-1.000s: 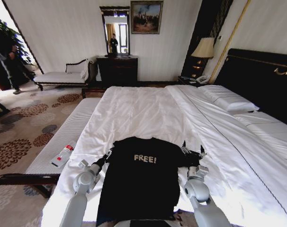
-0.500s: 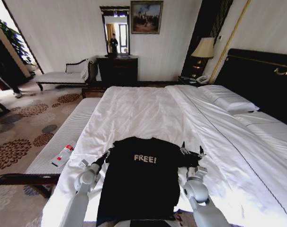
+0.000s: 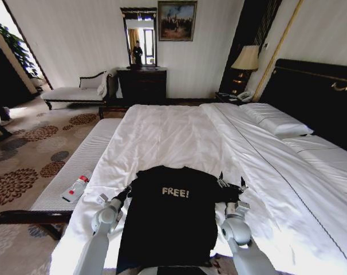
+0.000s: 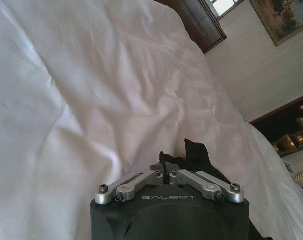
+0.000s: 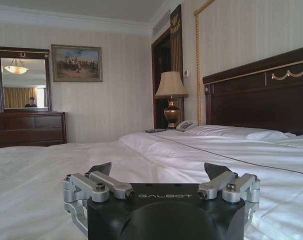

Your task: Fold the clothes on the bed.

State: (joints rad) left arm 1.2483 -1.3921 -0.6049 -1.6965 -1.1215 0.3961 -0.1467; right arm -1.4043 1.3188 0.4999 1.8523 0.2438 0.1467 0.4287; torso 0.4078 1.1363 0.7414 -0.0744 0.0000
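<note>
The black T-shirt (image 3: 173, 217) lies spread at the foot of the bed (image 3: 173, 134), chest up, with white "FREE!" lettering showing. My left gripper (image 3: 126, 190) is at the shirt's left shoulder edge. In the left wrist view the left gripper (image 4: 165, 171) is shut on a pinch of the black T-shirt (image 4: 197, 152). My right gripper (image 3: 233, 184) sits by the shirt's right sleeve, low over the white sheet. In the right wrist view the right gripper (image 5: 159, 172) stands open, fingers wide apart with nothing between them.
A narrow white-cushioned bench (image 3: 76, 166) runs along the bed's left side with a red-and-white bottle (image 3: 77, 187) on it. Pillows (image 3: 276, 123) and the dark headboard (image 3: 316, 94) are at the right. A dresser (image 3: 142, 86) and chaise (image 3: 76, 91) stand against the far wall.
My left arm has edged slightly to the right toward the shirt. The shirt and the right gripper stay about where they were.
</note>
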